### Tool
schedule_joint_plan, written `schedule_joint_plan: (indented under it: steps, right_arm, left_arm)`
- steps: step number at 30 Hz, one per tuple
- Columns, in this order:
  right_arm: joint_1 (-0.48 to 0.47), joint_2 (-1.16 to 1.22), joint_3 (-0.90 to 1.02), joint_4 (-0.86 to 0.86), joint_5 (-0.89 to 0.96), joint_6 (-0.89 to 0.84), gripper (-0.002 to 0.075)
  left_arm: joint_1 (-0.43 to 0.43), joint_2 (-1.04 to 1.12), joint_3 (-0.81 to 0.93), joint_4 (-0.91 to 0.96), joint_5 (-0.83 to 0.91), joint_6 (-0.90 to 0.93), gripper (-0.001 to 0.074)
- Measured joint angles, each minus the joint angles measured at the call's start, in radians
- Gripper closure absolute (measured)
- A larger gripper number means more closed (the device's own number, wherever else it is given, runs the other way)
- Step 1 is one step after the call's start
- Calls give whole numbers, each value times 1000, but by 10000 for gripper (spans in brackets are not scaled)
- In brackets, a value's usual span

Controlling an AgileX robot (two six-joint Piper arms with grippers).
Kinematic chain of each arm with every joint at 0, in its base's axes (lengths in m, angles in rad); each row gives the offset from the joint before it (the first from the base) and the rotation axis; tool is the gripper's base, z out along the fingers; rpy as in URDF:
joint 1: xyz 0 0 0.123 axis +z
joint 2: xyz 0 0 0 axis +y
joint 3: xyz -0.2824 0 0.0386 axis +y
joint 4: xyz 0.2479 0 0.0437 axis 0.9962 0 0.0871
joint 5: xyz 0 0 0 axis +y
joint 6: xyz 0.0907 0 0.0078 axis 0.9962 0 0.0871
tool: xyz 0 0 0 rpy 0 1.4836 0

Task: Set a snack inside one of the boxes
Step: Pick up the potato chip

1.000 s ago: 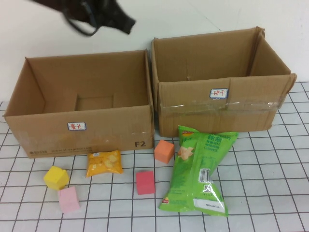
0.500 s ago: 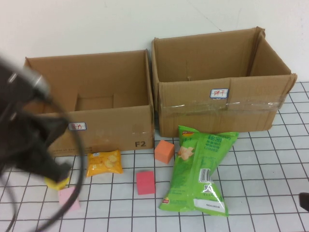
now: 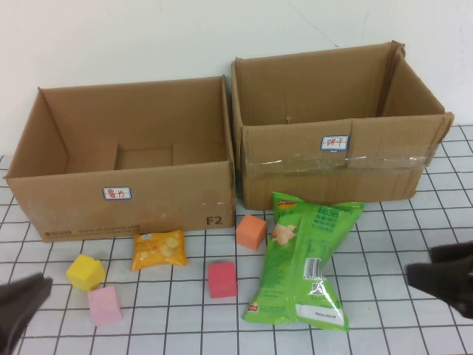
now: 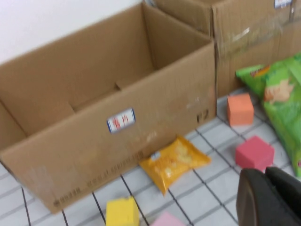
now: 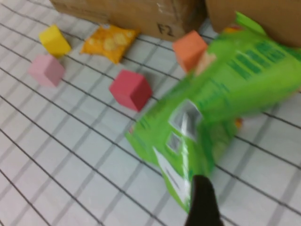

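A big green chip bag (image 3: pixel 307 259) lies flat on the gridded table in front of the right cardboard box (image 3: pixel 340 159). A small orange-yellow snack packet (image 3: pixel 159 249) lies in front of the left cardboard box (image 3: pixel 126 192). Both boxes are open on top and look empty. My left gripper (image 3: pixel 18 303) is raised at the near left corner, shut and empty; in the left wrist view its tips (image 4: pixel 265 172) sit near the red cube (image 4: pixel 254 151), with the packet (image 4: pixel 175 160) beyond. My right gripper (image 3: pixel 425 277) hangs at the right edge, right of the bag (image 5: pixel 221 89).
Small cubes lie among the snacks: yellow (image 3: pixel 86 271), pink (image 3: pixel 104 305), red (image 3: pixel 222 279) and orange (image 3: pixel 251 231). A white wall stands behind the boxes. The boxes stand side by side, almost touching.
My left arm swept from above the left box down to the near left corner. My right gripper came into view at the right edge. The snacks and cubes have not moved.
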Motion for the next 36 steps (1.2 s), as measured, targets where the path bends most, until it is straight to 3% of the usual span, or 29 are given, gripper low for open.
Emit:
schedule_joint_plan:
  steps: [7, 13, 24, 36]
  right_arm:
    - [186, 225, -7, 349, -118, -321, 280]
    - [268, 400, -57, 400, -152, -401, 250]
    - [277, 608, -228, 414, -98, -387, 243]
    - [277, 669, -251, 416, -71, -383, 243]
  left_arm:
    - [0, -14, 59, 0, -4, 0, 735]
    - [0, -14, 72, 0, -20, 0, 735]
    - [0, -14, 102, 0, -72, -3, 735]
    - [0, -14, 103, 0, -73, -3, 735]
